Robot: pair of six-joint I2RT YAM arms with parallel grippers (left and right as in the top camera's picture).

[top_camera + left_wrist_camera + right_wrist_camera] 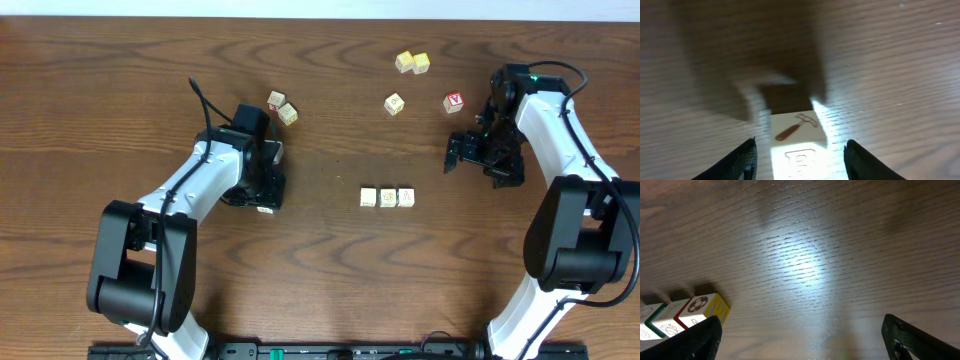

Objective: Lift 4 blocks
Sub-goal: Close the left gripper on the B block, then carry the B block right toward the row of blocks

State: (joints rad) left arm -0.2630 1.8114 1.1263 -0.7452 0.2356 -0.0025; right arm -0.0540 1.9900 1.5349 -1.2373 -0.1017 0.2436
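Note:
In the left wrist view a whitish block (796,128) with a hammer print and a raised letter B sits on the table between my left gripper's (800,162) fingers. The jaws are open, with a gap on each side of it. From overhead, the left gripper (268,168) covers most of this block. Three more whitish blocks stand in a row at mid-table (369,197) (388,197) (406,197). The right wrist view shows that row at its lower left (699,307). My right gripper (478,158) (807,347) is open over bare wood to the right of the row.
Two blocks (282,107) lie just beyond the left gripper. Two yellow-tinted cubes (412,63), a lone pale cube (394,104) and a red-letter cube (454,103) lie at the back right, near the right arm.

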